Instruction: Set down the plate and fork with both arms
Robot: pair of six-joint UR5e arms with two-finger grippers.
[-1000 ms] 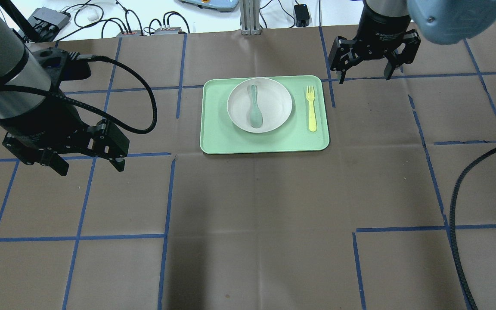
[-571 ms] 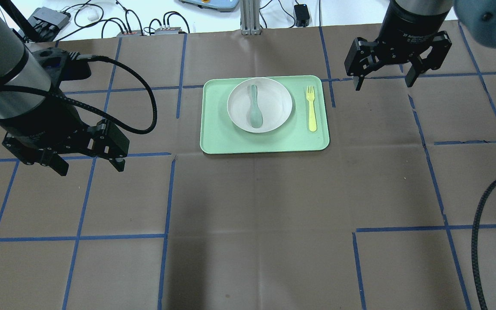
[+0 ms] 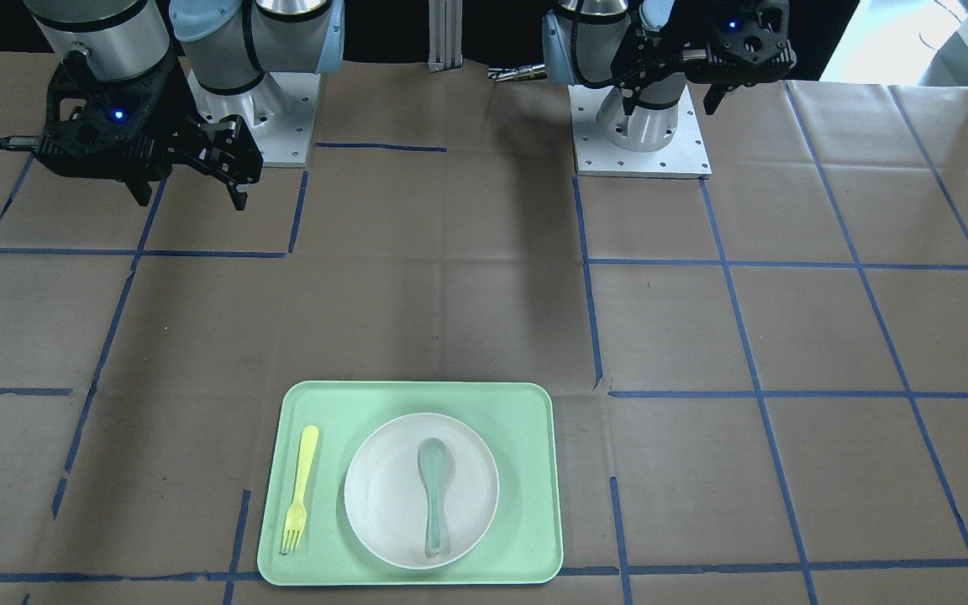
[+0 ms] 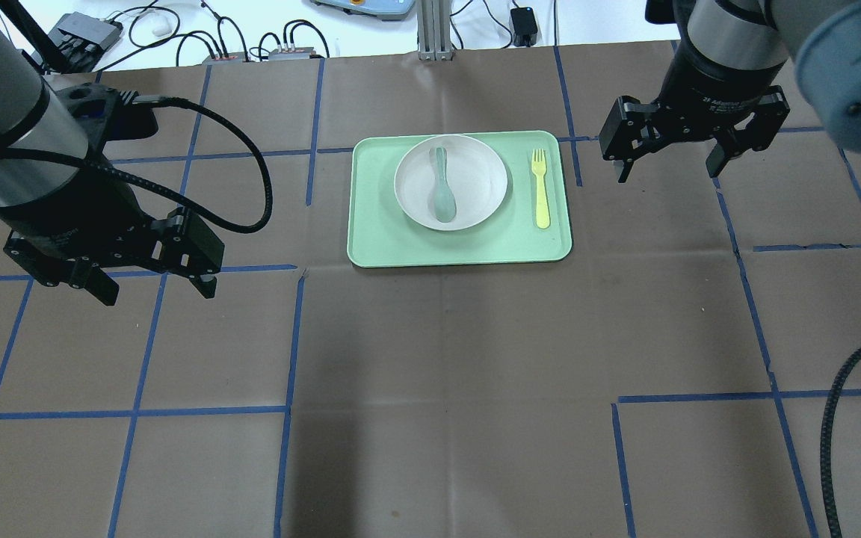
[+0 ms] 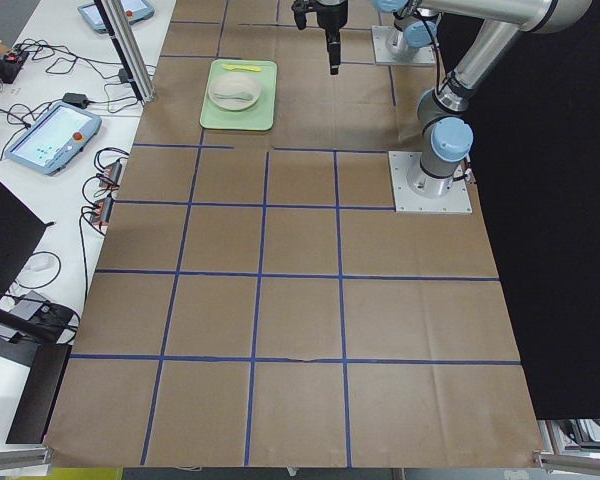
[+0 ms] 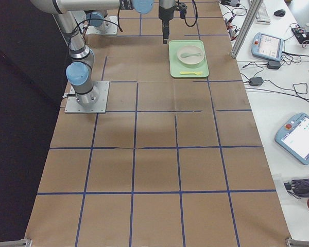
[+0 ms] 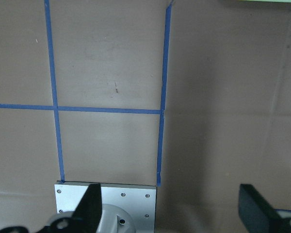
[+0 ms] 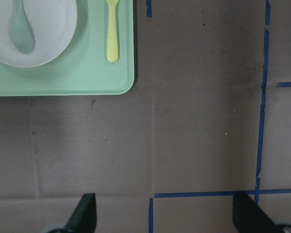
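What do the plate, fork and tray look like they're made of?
The plate: off-white, matte, with soft dull shading and no sharp glare, probably plastic or a fibre composite rather than glazed ceramic. The fork: bright yellow, uniform, thin, most likely moulded plastic. The tray: mint-green, matte, rounded corners, likely the same kind of plastic.
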